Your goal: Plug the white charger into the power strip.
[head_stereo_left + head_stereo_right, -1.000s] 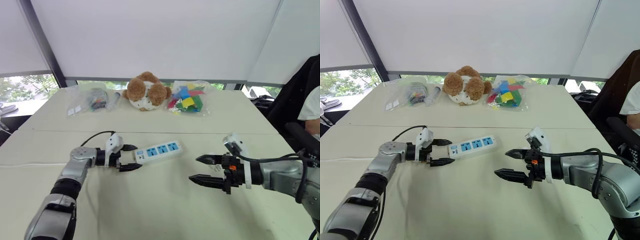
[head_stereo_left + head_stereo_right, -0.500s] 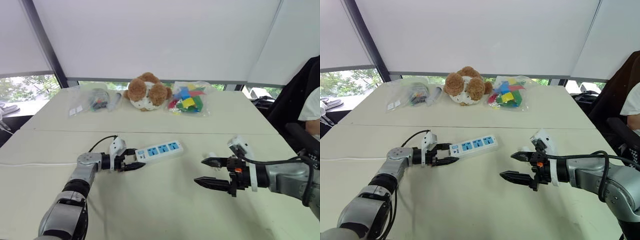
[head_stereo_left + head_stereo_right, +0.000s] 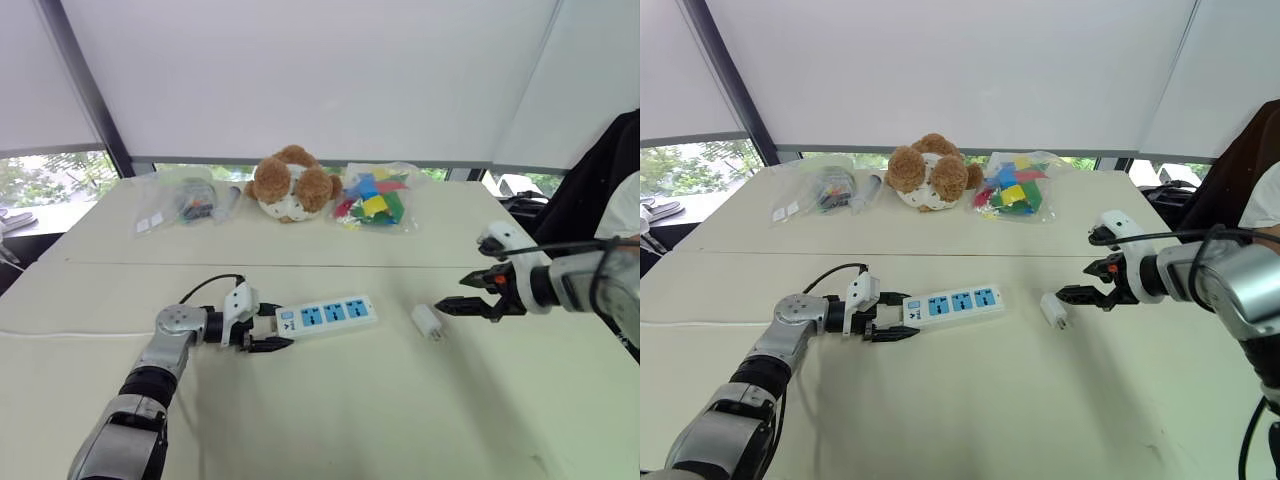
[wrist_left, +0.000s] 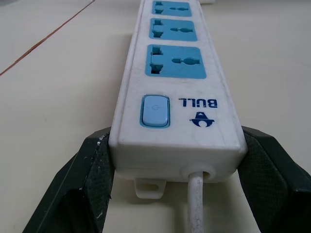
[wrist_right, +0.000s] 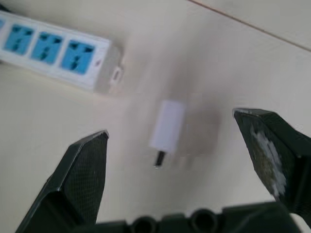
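The white power strip [image 3: 330, 313] with blue sockets lies flat on the cream table [image 3: 330, 420]. My left gripper [image 3: 268, 328] is shut on its cord end; in the left wrist view both black fingers [image 4: 92, 179] press the sides of the power strip [image 4: 177, 97] by the switch. The white charger [image 3: 427, 321] lies on its side just right of the strip, apart from it. My right gripper [image 3: 455, 292] hangs open a little to the right of the charger. The right wrist view has the charger [image 5: 167, 124] between the spread fingers [image 5: 82, 170], untouched.
At the table's far side sit a brown teddy bear [image 3: 292, 183], a bag of coloured blocks [image 3: 375, 200] and a clear bag of small items [image 3: 190, 200]. A person in a white sleeve [image 3: 625, 215] sits at the right edge. The strip's cord [image 3: 205, 285] runs off to the left along the table.
My left gripper has closed on the strip's end and the strip has slid to the right. My right gripper has pulled back to the right, leaving the charger lying in sight.
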